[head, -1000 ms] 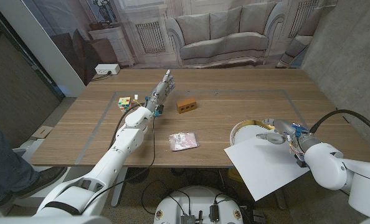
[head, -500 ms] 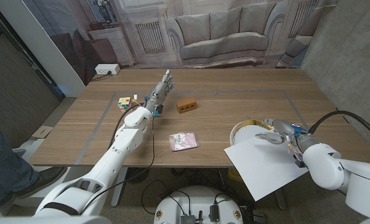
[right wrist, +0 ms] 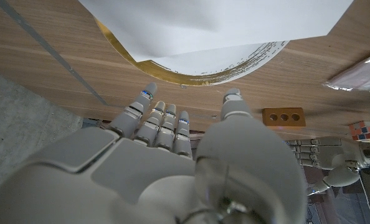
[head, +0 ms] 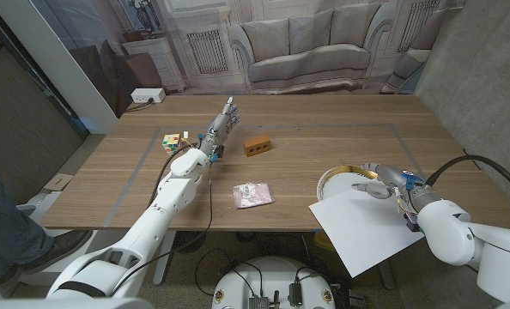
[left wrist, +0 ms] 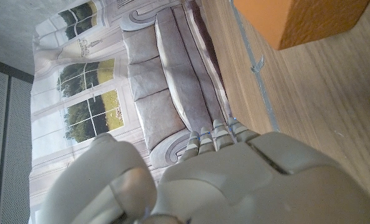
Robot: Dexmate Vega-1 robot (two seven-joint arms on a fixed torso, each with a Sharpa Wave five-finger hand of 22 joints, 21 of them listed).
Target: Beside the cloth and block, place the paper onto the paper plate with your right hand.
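The right hand [head: 382, 184] reaches over the paper plate [head: 334, 179], fingers hovering above the white paper [head: 367, 227], which overhangs the counter's [head: 324, 129] near edge. The left hand [head: 222, 123] stands upright, fingers straight together.

right hand [head: 378, 183] hovering above white paper [head: 367, 227] partly over gold-rimmed paper plate [head: 334, 178] at table's [head: 324, 129] near edge; left hand [head: 222, 121] raised, fingers extended, between puzzle cube [head: 173, 142] and orange block [head: 256, 145]; pink cloth [head: 253, 195] lying mid-table.
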